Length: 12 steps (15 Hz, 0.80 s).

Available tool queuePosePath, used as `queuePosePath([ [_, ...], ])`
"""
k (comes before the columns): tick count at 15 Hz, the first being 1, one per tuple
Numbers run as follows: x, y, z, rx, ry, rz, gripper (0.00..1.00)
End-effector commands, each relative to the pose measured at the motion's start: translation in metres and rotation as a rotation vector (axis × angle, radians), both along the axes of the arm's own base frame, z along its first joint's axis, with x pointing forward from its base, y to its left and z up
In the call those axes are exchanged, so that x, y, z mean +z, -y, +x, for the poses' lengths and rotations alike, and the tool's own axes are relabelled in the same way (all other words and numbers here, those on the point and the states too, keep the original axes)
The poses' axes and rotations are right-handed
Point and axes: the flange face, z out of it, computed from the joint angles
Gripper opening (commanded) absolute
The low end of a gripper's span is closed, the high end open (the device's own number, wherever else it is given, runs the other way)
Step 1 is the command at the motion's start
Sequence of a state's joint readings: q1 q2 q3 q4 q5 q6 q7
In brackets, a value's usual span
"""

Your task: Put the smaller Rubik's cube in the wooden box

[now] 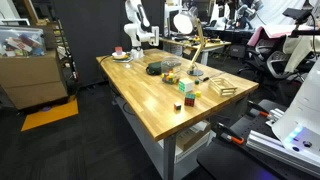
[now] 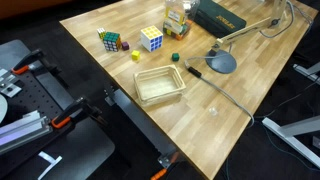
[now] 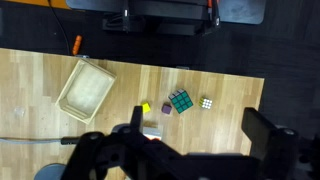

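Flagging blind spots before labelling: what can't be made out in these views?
- gripper: wrist view, its body is cut off by the bottom edge.
- arm: in an exterior view, far off and tiny; gripper unreadable there.
- smaller Rubik's cube: in an exterior view, sticker pattern too small and blurred.
- dark block: wrist view, small and blurred beside the gripper's finger; identity unclear.

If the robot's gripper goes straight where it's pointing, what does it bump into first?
Probably the wooden table, close beside the small dark block and the smaller Rubik's cube. The gripper hangs high above, so exactly where is hard to judge.
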<state>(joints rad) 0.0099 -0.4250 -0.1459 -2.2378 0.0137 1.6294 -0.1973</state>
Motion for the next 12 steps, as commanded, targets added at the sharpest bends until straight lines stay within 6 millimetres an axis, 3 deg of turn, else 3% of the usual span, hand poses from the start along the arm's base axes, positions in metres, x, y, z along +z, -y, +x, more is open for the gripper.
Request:
queuePosePath([
  [1, 0.001, 0.0, 0.0, 0.0, -0.001, 0.0, 1.0],
  [4, 0.001, 0.0, 0.0, 0.0, 0.0, 0.0, 1.0],
  [7, -0.004, -0.008, 0.016, 0.011, -0.016, -0.015, 1.0],
  [12, -0.038, -0.052, 0.052, 0.125, -0.116, -0.063, 1.0],
])
